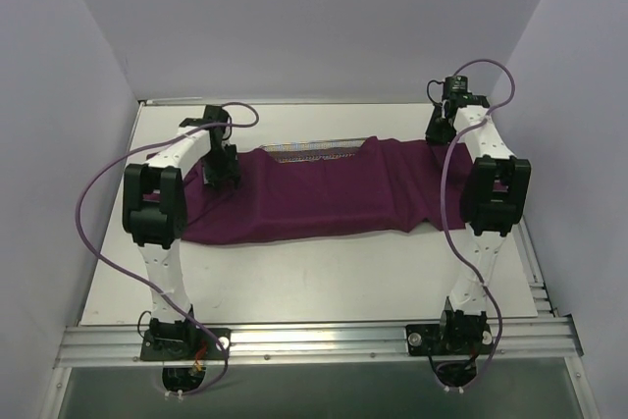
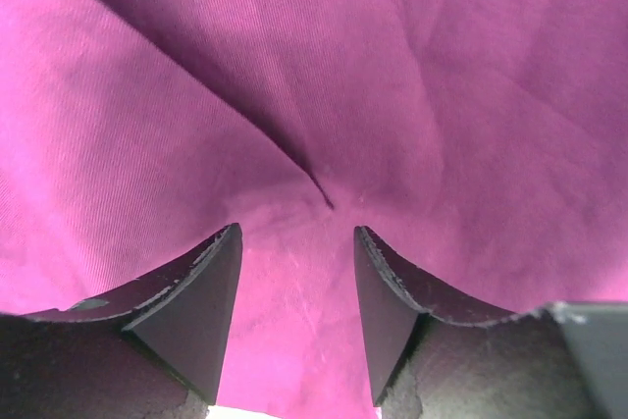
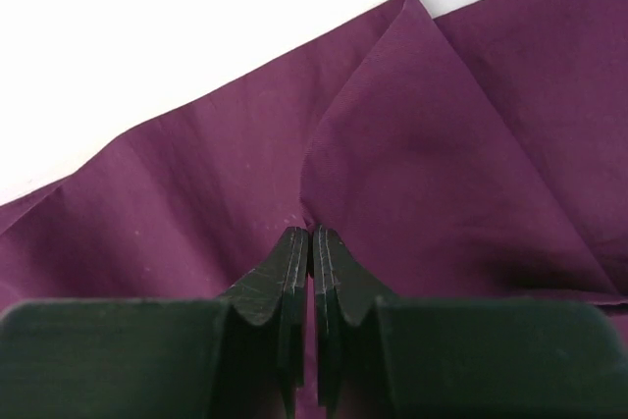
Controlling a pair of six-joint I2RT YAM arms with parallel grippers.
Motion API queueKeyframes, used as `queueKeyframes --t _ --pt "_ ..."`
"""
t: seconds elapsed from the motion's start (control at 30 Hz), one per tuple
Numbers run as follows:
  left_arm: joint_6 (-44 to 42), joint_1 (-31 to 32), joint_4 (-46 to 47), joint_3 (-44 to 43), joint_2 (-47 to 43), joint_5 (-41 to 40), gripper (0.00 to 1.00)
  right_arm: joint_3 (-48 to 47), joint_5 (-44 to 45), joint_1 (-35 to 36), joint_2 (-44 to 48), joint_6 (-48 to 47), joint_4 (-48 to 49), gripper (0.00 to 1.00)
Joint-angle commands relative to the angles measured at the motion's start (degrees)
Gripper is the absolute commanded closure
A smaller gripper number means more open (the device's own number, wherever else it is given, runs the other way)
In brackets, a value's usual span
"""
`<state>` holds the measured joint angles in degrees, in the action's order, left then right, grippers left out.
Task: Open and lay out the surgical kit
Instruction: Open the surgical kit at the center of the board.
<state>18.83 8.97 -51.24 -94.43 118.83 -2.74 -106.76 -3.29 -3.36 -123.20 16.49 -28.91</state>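
I'm looking down into a white-walled enclosure: plain walls (image 1: 59, 95) close in on both sides and the back, and a ribbed aluminium rail (image 1: 314, 340) runs along the near edge of the desk (image 1: 324, 282). Purple cables (image 1: 93, 193) loop off both arms. The left one bows out wide towards the wall, the right one arcs over the wrist.

The cloth wrap (image 1: 324, 198) lies across the far half of the desk, a dark purple, finely woven sheet that is mostly flat, with a wavy near hem and soft wrinkles. At its far edge a strip of the silver wire-mesh tray (image 1: 314, 151) shows; the rest of it is under the fabric, so I can't tell what's in it.

The left end effector (image 1: 224, 179) sits over the left part of the cloth. From its wrist camera I see the dark, scuffed fingers (image 2: 201, 301) spread wide with only fabric in the gap, and a sharp crease (image 2: 294, 159) runs diagonally down to a point just ahead of them.

The right end effector (image 1: 439, 134) is at the cloth's far right corner area. Its wrist view shows the jaws pressed together with folds fanning out from the tips, so it is pinching the cloth wrap, and a triangular flap runs up from there to the cloth's edge against the white desk.
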Motion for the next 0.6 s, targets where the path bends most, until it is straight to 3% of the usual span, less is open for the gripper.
queueKeyframes --t 0.0,0.3,0.43,0.57 --pt "-0.4 0.0 0.1 -2.5 1.1 -1.7 0.43 1.1 0.0 -0.5 4.9 0.4 -0.8 1.0" --pt "-0.7 0.2 -0.3 -2.7 4.7 -2.7 0.45 1.3 -0.1 -0.9 5.3 0.2 -0.9 1.0" --pt "-0.8 0.3 -0.1 -3.6 5.6 -2.4 0.58 1.3 0.0 -1.1 5.6 -0.1 -1.2 1.0" --pt "-0.8 0.2 0.3 -3.6 4.5 -3.1 0.65 1.5 -0.1 -1.0 5.8 -0.2 -1.6 1.0"
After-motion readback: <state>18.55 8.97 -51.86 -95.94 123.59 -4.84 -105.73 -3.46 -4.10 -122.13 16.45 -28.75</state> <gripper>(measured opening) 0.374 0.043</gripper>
